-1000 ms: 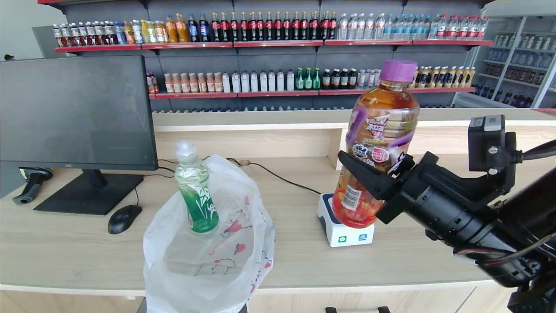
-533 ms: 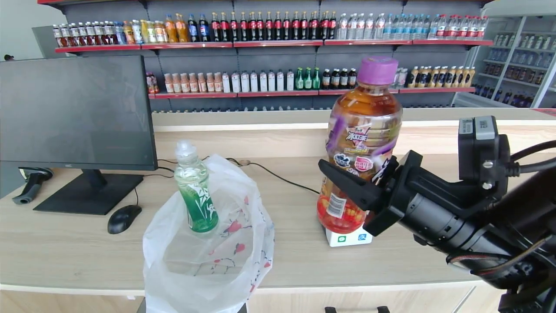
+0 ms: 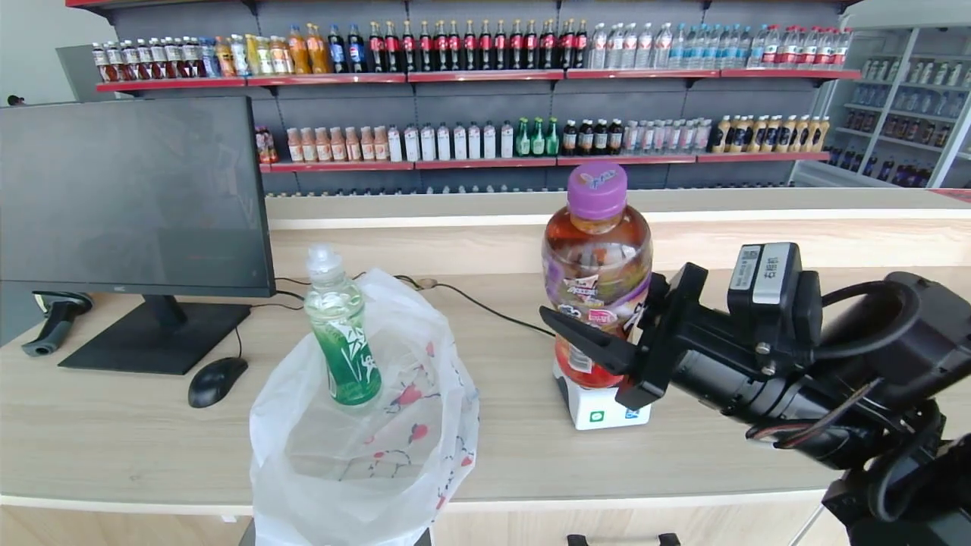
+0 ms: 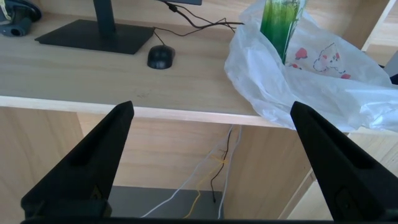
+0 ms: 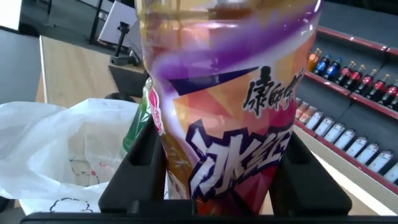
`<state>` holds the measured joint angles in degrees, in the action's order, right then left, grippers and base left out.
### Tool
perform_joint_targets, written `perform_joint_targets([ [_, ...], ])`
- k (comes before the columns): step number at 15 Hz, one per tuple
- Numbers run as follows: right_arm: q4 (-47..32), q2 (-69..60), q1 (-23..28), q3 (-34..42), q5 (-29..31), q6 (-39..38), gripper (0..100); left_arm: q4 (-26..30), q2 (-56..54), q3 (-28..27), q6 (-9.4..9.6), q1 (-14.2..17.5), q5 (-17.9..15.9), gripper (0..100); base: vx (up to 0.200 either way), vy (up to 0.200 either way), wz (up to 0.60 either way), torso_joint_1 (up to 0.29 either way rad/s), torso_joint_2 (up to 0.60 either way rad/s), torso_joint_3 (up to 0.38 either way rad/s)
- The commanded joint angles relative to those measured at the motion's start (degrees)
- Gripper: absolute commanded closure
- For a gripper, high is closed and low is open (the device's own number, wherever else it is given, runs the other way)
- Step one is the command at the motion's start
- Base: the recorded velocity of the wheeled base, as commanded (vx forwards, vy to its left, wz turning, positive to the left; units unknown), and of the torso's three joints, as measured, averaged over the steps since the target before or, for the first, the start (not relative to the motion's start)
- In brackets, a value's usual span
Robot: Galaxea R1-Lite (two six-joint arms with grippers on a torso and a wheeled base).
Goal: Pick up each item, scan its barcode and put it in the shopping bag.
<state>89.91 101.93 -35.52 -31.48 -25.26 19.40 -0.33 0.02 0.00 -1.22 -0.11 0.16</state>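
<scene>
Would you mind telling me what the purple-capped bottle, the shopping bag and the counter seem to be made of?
The purple-capped bottle looks like clear glossy plastic, since the amber drink shows through. The shopping bag looks like thin translucent plastic film, crinkled and semi-sheer. The counter shows pale matte wood grain and is possibly laminate.

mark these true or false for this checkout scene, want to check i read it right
1. The right gripper is shut on the purple-capped bottle. True.
2. The green bottle lies on its side. False: it stands upright in the shopping bag.
3. The left gripper holds the mouse. False: it is open and empty; the mouse lies beside the monitor stand.
4. The purple-capped bottle is held upright over the white scanner box. True.
</scene>
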Motion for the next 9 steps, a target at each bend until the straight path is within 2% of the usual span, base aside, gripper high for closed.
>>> perform_joint_targets([
  [1,0.09,3.19,1.69,-4.47,-1.81,0.82,100,-0.02,-0.02,0.0,-0.01,0.02,0.02,0,0.0,0.0,0.0,0.0,0.0,0.0],
  [4,0.09,6.71,3.27,-8.6,-6.73,5.3,100,-0.02,-0.02,0.0,-0.01,0.02,0.02,0,0.0,0.0,0.0,0.0,0.0,0.0],
  [6,0.09,7.23,6.34,-8.51,-8.49,10.14,100,-0.02,-0.02,0.0,-0.01,0.02,0.02,0,0.0,0.0,0.0,0.0,0.0,0.0],
  [9,0.09,8.2,8.1,-6.67,-11.92,14.0,100,-0.02,-0.02,0.0,-0.01,0.02,0.02,0,0.0,0.0,0.0,0.0,0.0,0.0],
])
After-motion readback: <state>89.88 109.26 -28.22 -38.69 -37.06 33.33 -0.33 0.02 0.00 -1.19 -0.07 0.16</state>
